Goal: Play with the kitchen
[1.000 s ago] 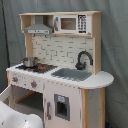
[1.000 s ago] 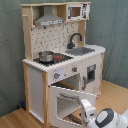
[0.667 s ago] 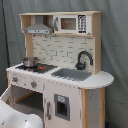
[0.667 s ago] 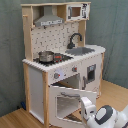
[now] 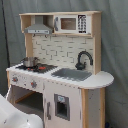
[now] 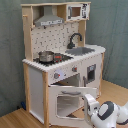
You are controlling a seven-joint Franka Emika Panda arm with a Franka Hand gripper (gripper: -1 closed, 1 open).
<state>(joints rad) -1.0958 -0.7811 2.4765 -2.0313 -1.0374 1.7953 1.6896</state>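
arm (image 6: 107, 114) shifted slightly nearer open oven door (image 6: 67, 100)

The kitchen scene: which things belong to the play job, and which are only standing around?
Belongs to the job: the kitchen, its open oven door, the pot on its stovetop, the gripper.

Only around: grey curtain, wooden floor.

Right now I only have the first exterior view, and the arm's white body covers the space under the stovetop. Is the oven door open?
Observer: Yes. In the second exterior view the oven door stands open, tilted outward from the cabinet front.
Operator: Where is the end effector?
Observer: The end effector is at the door's edge on the second exterior view's right, about level with the door's window. I cannot tell whether it touches the door.
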